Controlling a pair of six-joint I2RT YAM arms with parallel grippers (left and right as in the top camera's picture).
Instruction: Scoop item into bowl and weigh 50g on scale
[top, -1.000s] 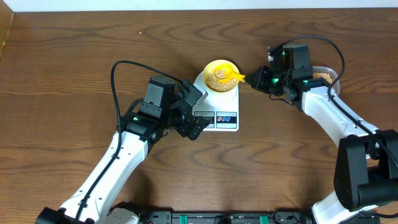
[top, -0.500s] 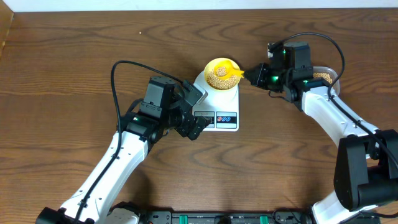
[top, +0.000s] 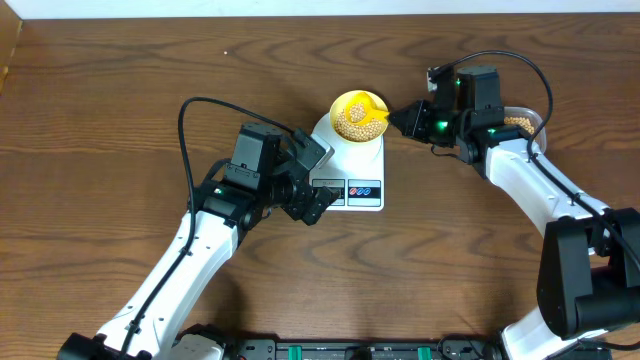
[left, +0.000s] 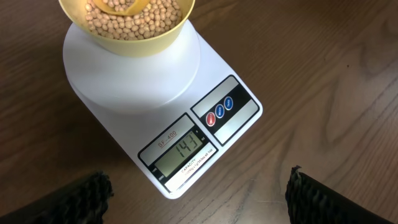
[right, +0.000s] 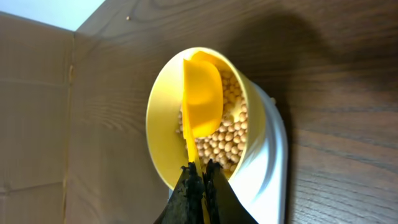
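Observation:
The white scale (top: 350, 172) stands mid-table with the pale yellow bowl (top: 356, 118) on its platform. Tan beans (top: 354, 122) fill the bowl (left: 127, 43). My right gripper (top: 400, 120) is shut on the handle of a brighter yellow scoop (top: 368, 104). In the right wrist view the scoop (right: 202, 102) is tipped on its side over the beans (right: 225, 144), and the gripper (right: 200, 169) pinches its thin handle at the bowl's (right: 160, 127) rim. My left gripper (top: 318, 183) hangs open at the scale's (left: 134, 81) display corner, nothing between its fingers (left: 87, 199). The display (left: 180, 151) shows a number beginning 14.
A clear tub of beans (top: 522, 122) sits at the right, mostly hidden behind my right arm. A cardboard edge (top: 8, 55) lies at the far left. The table's back edge (top: 320, 14) runs just beyond the scale.
My right gripper has moved slightly left, carrying the scoop further over the bowl and turning it. The left arm has not moved.

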